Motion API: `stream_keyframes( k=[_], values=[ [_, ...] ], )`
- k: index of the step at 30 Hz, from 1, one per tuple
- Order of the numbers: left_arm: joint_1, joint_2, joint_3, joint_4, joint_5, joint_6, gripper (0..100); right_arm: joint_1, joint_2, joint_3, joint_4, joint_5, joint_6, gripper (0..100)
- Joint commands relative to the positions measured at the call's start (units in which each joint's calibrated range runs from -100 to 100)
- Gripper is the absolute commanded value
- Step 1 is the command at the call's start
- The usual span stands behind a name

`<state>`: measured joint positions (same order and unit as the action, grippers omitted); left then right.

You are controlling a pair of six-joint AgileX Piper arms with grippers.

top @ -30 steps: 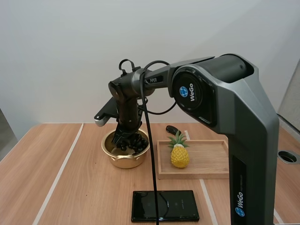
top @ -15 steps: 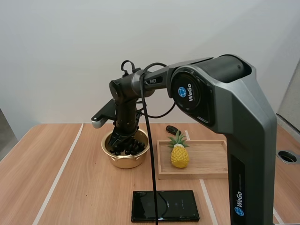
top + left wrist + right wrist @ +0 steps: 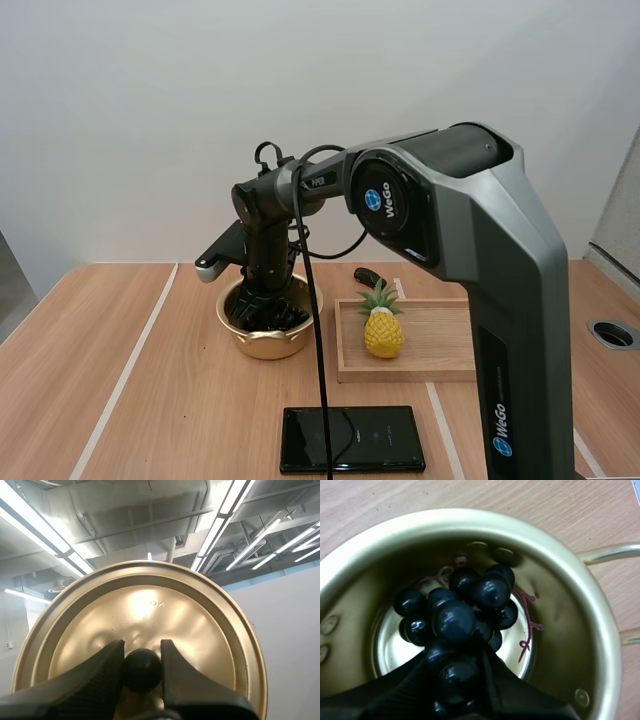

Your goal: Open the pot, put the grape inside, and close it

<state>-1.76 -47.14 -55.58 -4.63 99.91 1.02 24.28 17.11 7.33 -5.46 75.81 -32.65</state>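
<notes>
The gold pot [image 3: 262, 345] stands lidless on the table left of the tray. My right gripper [image 3: 263, 300] reaches down into it, shut on the bunch of dark grapes [image 3: 272, 316]. Seen from the right wrist, the grapes [image 3: 465, 605] hang low inside the pot [image 3: 560, 565], just above its shiny bottom, and my right gripper [image 3: 455, 665] pinches the berries nearest to it. My left gripper [image 3: 142, 652] is shut on the black knob [image 3: 142, 671] of the gold lid [image 3: 150, 605], which it holds up off the pot.
Right of the pot lies a wooden tray [image 3: 440, 345] that holds a toy pineapple [image 3: 383, 325]. A black phone [image 3: 350, 438] lies flat near the table's front edge. A small black object [image 3: 368, 275] sits behind the tray.
My right gripper has sunk lower into the pot with the grapes and shifted slightly left; the bunch now sits deeper below the rim.
</notes>
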Motion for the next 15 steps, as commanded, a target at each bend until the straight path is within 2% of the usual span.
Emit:
stream_keyframes(
  k=[1,5,7,8,10,11,13,14,15],
  values=[
    [-0.09,0.14,-0.1,-0.67,-0.58,-0.21,0,-0.21,0.02,0.35,0.45,3.38,-0.22,0],
    [-0.09,0.14,-0.1,-0.67,-0.58,-0.21,0,-0.21,0.02,0.35,0.45,3.21,0.68,0],
    [-0.09,0.14,-0.1,-0.67,-0.58,-0.21,0,-0.21,0.02,0.35,-0.09,2.56,3.55,0],
    [-0.09,0.14,-0.1,-0.67,-0.58,-0.21,0,-0.21,0.02,0.16,-0.43,2.33,4.46,4],
    [-0.09,0.14,-0.1,-0.67,-0.58,-0.21,0,-0.21,0.02,0.19,-0.82,1.47,5.78,28],
    [-0.09,0.14,-0.1,-0.67,-0.58,-0.21,0,-0.21,-0.11,0.19,-0.82,1.46,5.78,44],
    [-0.09,0.14,-0.1,-0.67,-0.58,-0.21,0,-0.21,-0.27,0.19,-0.82,1.46,5.66,82],
    [-0.09,0.14,-0.1,-0.67,-0.58,-0.21,0,-0.21,-0.54,0.19,-0.82,1.46,5.23,96],
    [-0.09,0.14,-0.1,-0.67,-0.58,-0.21,0,-0.21,-0.68,0.19,-0.91,1.46,5.04,100]
  ],
)
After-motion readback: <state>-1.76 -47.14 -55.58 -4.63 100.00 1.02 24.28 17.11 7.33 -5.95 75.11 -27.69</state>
